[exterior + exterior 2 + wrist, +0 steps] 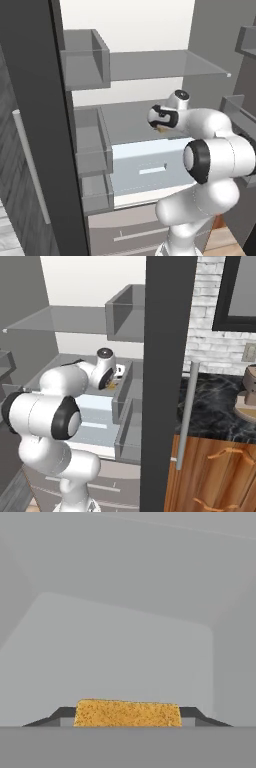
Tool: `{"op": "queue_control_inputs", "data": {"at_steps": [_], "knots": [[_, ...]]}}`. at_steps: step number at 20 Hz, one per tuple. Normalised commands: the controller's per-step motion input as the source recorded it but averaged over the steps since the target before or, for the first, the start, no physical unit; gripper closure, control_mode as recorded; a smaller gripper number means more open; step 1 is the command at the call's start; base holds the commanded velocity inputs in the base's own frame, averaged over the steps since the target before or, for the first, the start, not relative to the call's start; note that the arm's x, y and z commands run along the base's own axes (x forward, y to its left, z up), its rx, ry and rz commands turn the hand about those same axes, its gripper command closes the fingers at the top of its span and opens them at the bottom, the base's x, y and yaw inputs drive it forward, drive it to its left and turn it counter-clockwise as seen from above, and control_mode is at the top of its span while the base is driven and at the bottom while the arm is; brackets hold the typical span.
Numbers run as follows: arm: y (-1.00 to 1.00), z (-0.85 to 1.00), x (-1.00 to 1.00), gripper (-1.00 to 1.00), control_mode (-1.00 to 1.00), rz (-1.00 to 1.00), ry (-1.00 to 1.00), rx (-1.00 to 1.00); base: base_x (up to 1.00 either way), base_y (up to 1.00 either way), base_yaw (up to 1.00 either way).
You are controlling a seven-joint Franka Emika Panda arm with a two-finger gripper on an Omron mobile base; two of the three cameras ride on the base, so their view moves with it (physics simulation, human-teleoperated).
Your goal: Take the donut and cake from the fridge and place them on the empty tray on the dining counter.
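Yellow-orange cake (127,713) sits between the fingers (127,716), closed against it inside the fridge (150,65). Tray delivery and donut remain.

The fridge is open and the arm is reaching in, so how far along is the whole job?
Early stage. Done: the fridge doors stand open, and the arm has reached onto a middle shelf. In hand: the cake sits between the gripper's fingertips, which look closed against its two ends, though it is not lifted out. Left: carrying it out and setting it down, then the second item.
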Motion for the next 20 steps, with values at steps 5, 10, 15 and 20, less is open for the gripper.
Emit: {"op": "queue_control_inputs", "data": {"at_steps": [5, 10, 15, 20], "knots": [[0.45, 0.4, -0.86, 1.0, -1.0, 0.0, -0.07, 0.0, 0.0, 0.0, 0.0], [0.25, 0.68, -0.99, 1.0, -1.0, -0.03, 0.0, 0.0, 0.0, 0.0, 0.0], [0.11, 0.55, -0.95, 1.0, -1.0, -0.02, 0.01, 0.0, 0.0, 0.0, 0.0], [0.1, 0.44, -0.57, 1.0, -1.0, -0.01, 0.07, 0.0, 0.0, 0.0, 0.0]]}}
